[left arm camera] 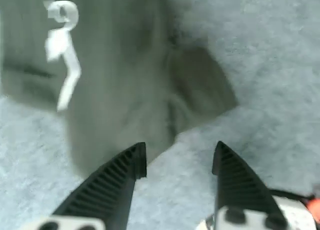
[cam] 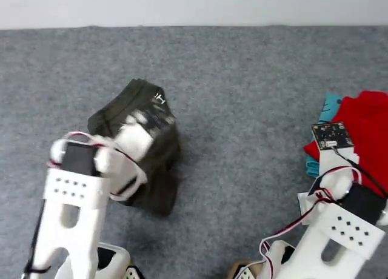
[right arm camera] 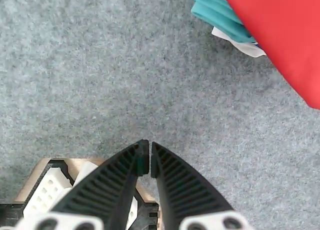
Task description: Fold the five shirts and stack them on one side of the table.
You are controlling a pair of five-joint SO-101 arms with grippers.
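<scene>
Grey felt covers your bench [cam: 242,79]. Your left tool [left arm camera: 180,145] stands part open and empty over the near edge of the dark green shirt [left arm camera: 120,90], which lies bunched on the bench's left half, not squared. Your right tool [right arm camera: 149,143] is pinched closed on nothing, beside the stack: red shirt [right arm camera: 280,35] over teal shirt [right arm camera: 215,10] over a white layer [right arm camera: 240,44]. Judgement: three counted in the stack; the green one needs finishing and carrying across.

A dark green shirt [cam: 145,139] lay crumpled at the left; red [cam: 364,124], teal [cam: 329,106] and white [right arm camera: 239,44] shirts sat stacked at the right edge.
</scene>
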